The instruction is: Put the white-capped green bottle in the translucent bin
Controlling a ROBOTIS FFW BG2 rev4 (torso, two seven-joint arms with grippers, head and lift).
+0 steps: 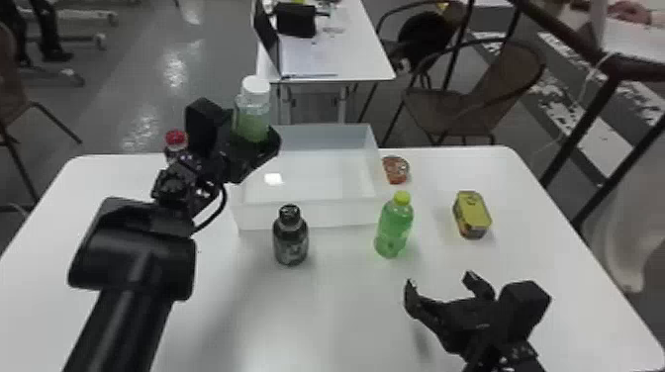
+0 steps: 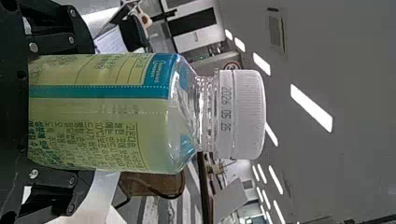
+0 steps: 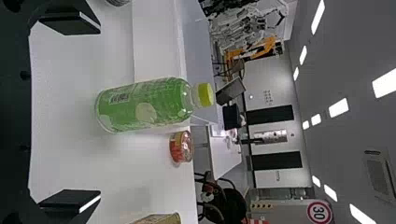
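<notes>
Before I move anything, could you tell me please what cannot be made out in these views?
White-capped green bottle: base, behind the left end effector in head view.
Red-capped item: lower part, behind the left arm in head view.
Translucent bin: left wall, partly behind that end effector, head view.
Yellow tin: cut off by right wrist view's edge.

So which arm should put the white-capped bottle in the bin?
Left, probably: its pincer holds the white-capped green bottle near the translucent bin; the right pincer is open and empty, farther off.
</notes>
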